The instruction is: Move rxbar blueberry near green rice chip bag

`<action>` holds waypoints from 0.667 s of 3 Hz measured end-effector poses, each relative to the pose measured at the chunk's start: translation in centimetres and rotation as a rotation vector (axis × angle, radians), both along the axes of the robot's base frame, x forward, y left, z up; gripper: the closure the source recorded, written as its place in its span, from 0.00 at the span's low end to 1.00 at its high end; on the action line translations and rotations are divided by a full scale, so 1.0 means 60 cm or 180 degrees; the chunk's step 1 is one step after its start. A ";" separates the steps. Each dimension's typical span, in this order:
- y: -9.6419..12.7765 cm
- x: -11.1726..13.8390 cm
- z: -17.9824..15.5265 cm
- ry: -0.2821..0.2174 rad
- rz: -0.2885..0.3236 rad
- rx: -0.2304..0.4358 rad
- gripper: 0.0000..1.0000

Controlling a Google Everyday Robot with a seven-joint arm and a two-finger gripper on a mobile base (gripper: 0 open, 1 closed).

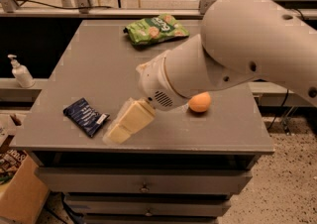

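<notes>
The rxbar blueberry [85, 116], a flat dark navy wrapper with a white patch at its right end, lies near the front left of the grey table [94, 69]. The green rice chip bag [155, 28] lies at the back middle of the table, far from the bar. My gripper [120, 130], with cream-coloured fingers, hangs over the front edge just to the right of the bar, close to its white end and not holding anything. The big white arm [237, 49] reaches in from the right.
An orange ball [199, 102] sits on the table right of centre, in full view. A white pump bottle [20, 72] stands on a ledge to the left. Drawers lie below the table front. A cardboard box [20, 193] sits on the floor at the left.
</notes>
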State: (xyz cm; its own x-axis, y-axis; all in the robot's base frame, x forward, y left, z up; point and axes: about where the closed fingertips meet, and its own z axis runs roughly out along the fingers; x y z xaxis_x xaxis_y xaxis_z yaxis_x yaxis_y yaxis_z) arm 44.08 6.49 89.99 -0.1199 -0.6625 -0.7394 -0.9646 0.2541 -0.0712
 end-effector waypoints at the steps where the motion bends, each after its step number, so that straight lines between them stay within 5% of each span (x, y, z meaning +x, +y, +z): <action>1: 0.037 0.023 -0.027 -0.0059 0.0007 -0.0012 0.00; 2: 0.064 0.041 -0.051 -0.0097 0.0009 -0.0054 0.00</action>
